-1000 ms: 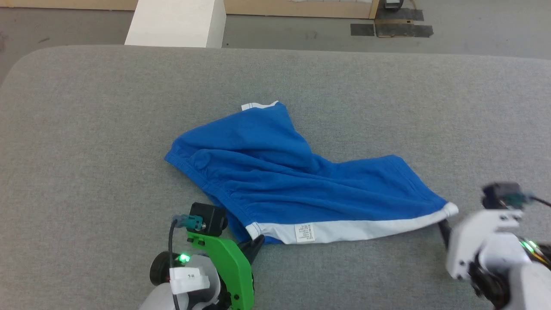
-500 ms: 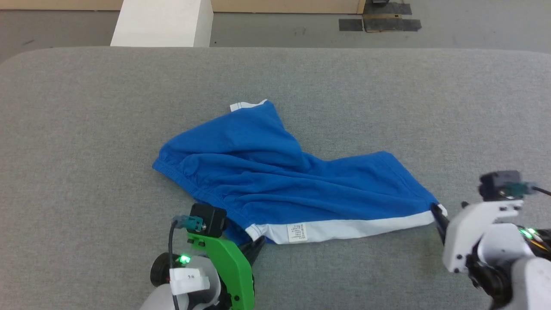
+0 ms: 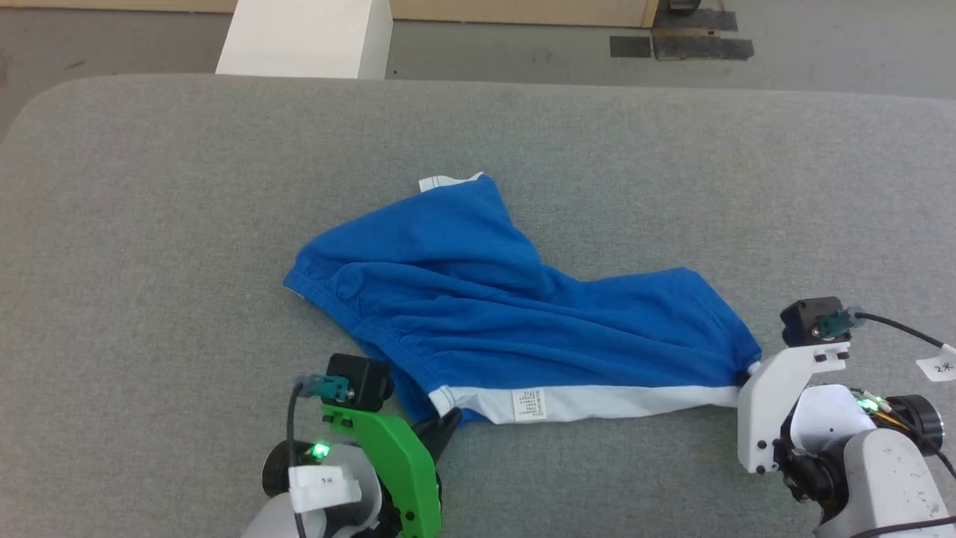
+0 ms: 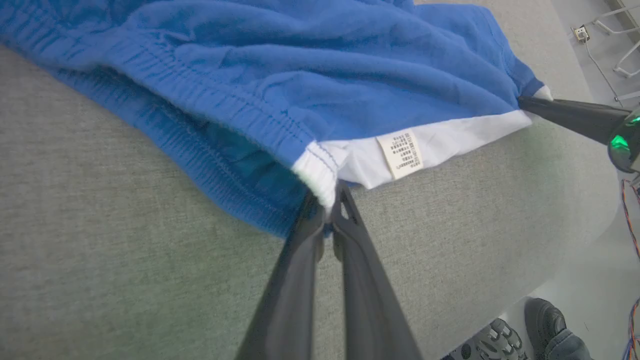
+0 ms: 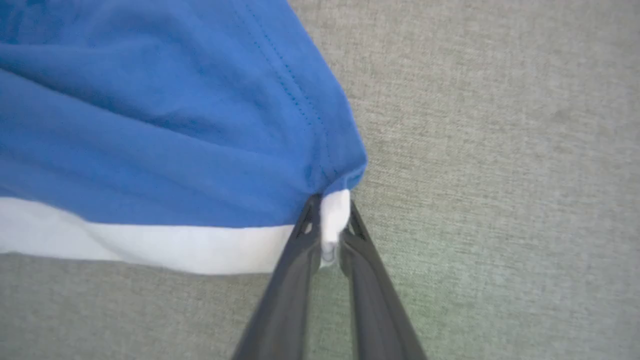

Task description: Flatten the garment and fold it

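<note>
Royal-blue fabric shorts (image 3: pixel 515 321) with white trim are lying crumpled and partly spread near the middle of the grey fabric-covered tabletop (image 3: pixel 149 224), a small rectangular white tag (image 3: pixel 528 404) showing on the white band along the near edge; left pincer (image 4: pixel 327 210) is pinching that band's left corner by the gathered waistband, fingers nearly together; right pincer (image 5: pixel 332 235) is clamping the band's right corner, white cloth bunching between its fingers. Beyond the tabletop, a white box-shaped block (image 3: pixel 306 37) is standing on the floor.
</note>
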You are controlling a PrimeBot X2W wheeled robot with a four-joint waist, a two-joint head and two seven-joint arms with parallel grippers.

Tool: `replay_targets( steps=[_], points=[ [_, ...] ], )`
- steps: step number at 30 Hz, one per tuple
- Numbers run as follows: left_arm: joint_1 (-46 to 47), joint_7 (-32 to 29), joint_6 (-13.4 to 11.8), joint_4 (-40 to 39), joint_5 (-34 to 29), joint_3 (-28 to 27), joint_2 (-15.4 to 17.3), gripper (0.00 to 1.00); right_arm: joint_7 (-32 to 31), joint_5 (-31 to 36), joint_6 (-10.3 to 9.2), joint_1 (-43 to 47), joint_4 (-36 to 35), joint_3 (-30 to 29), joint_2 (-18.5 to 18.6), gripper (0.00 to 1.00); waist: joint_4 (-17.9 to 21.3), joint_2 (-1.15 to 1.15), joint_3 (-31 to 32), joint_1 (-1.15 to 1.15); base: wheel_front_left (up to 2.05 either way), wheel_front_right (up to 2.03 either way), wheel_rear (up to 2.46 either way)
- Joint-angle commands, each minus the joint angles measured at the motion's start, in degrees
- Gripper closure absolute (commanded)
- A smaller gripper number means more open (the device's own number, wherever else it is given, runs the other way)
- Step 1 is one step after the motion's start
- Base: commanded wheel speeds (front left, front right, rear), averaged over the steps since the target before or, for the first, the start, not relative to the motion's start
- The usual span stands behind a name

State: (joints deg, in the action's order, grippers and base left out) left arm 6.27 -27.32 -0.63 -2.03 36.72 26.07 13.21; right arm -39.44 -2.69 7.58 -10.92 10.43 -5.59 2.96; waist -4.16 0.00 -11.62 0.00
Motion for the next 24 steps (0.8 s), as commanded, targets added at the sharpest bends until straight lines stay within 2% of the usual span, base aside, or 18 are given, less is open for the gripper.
replay_targets(
  steps=[1,4,7,8,10,11,15,17,24],
  points=[
    [-0.39,0.85,-0.17,-0.22,0.62,-0.53,-0.11,1.0,-0.61,-1.76,-0.09,-0.22,-0.09,0.12,-0.08,1.0,0.44,0.0,0.86,0.0,0.0,0.0,0.0],
    [-0.41,2.37,0.16,-1.43,3.49,-2.29,-1.62,1.0,-0.74,-6.29,-0.09,-1.1,-2.32,-0.24,-0.08,1.0,0.83,0.0,1.91,0.0,0.0,0.0,0.0],
    [1.23,3.54,0.92,-3.51,7.38,-5.47,-2.68,1.0,-1.47,-15.8,-0.09,-3.28,-5.11,-1.55,-0.08,1.0,1.08,0.0,3.14,0.0,0.0,0.0,0.0],
    [2.16,3.66,1.08,-4.06,7.85,-6.41,-2.39,1.0,-1.9,-18.21,-0.09,-4.19,-5.87,-2.04,-0.08,1.0,1.2,0.0,3.47,0.0,0.0,0.0,0.0],
    [8.18,3.07,1.64,-5.91,11.0,-10.87,-1.38,1.0,-4.11,-30.34,-0.09,-10.7,-7.71,-4.54,-0.08,1.0,1.79,0.0,4.46,0.0,0.0,0.0,0.0],
    [10.57,2.38,1.81,-6.01,10.95,-11.82,-0.26,1.0,-4.67,-32.06,-0.09,-13.1,-8.11,-4.88,-0.08,1.0,1.95,0.0,4.64,0.0,0.0,0.0,0.0],
    [20.44,0.2,2.48,-4.66,8.43,-14.2,4.46,1.0,-5.55,-37.36,-0.09,-23.31,-7.1,-5.71,-0.08,1.0,2.61,0.0,4.75,0.0,0.0,0.0,0.0],
    [25.41,-0.52,2.66,-3.37,7.92,-15.33,5.88,1.0,-5.18,-37.31,-0.09,-28.84,-5.4,-5.48,-0.08,1.0,2.96,0.0,4.27,0.0,0.0,0.0,0.0],
    [42.07,-1.37,3.43,6.25,5.16,-17.51,9.85,1.0,-0.93,-35.78,-0.09,-47.95,7.41,-3.23,-0.08,1.0,3.63,0.0,0.44,0.0,0.0,0.0,0.0]
  ],
)
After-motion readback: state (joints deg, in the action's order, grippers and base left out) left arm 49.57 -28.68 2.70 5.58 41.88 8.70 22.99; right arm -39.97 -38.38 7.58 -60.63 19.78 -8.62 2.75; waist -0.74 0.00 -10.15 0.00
